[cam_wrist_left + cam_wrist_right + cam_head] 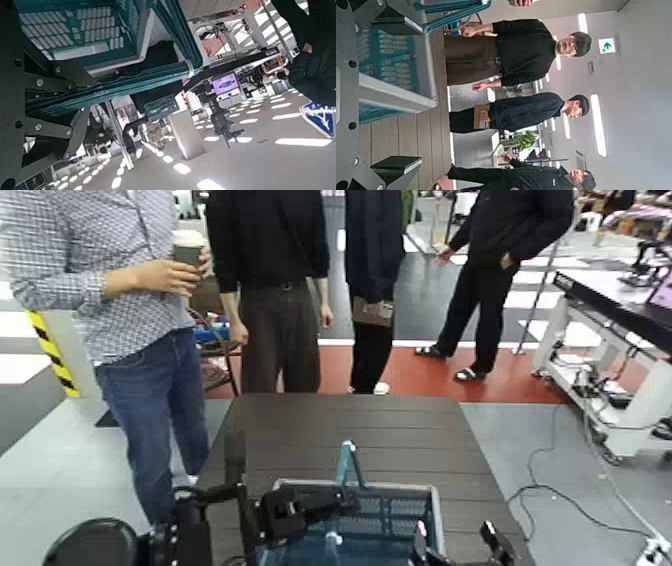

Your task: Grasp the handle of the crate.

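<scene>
The teal crate point(400, 525) with its light grey rim point(350, 486) sits at the near edge of the dark table point(400, 440). Its thin teal handle point(347, 460) stands upright over the far rim. My left gripper point(335, 500) reaches in from the left and is shut on the handle's top bar. In the left wrist view the handle point(95, 89) runs between the black fingers of the left gripper point(158, 79), with the crate's lattice wall point(71, 28) behind. My right gripper point(458, 548) waits open at the crate's right corner, and the right wrist view shows the right gripper point(415, 83) spread beside the crate point(391, 63).
Several people stand close behind the table's far edge. One at the left point(120, 290) holds a cup point(187, 247). A white bench point(620, 340) and floor cables point(560, 480) lie to the right. A yellow-black striped post point(50, 350) stands at the left.
</scene>
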You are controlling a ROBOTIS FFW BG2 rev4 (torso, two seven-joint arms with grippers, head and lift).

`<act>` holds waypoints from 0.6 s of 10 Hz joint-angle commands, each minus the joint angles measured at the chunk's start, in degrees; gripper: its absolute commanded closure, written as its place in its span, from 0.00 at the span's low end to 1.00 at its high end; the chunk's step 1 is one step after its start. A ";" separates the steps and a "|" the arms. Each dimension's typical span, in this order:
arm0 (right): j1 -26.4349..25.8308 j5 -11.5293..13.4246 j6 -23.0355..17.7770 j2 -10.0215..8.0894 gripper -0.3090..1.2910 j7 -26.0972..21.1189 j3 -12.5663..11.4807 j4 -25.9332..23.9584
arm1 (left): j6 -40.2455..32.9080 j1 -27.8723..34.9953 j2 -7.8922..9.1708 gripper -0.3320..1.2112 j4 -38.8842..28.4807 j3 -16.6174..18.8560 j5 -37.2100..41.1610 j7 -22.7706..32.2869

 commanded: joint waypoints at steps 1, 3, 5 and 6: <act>0.00 0.05 -0.09 0.00 0.29 -0.09 -0.09 0.03 | 0.70 1.38 -0.39 0.99 -0.56 0.22 2.61 0.92; 0.00 0.14 -0.18 0.00 0.29 -0.26 -0.09 0.30 | 0.53 1.99 -0.65 0.99 -0.30 0.14 4.72 1.18; -0.09 0.40 -0.35 0.00 0.29 -0.53 -0.09 0.39 | 0.44 1.99 -0.83 0.99 0.23 -0.21 5.78 1.01; -0.09 0.67 -0.35 -0.09 0.29 -0.79 0.00 0.47 | 0.44 1.90 -0.83 0.99 0.41 -0.30 5.87 1.01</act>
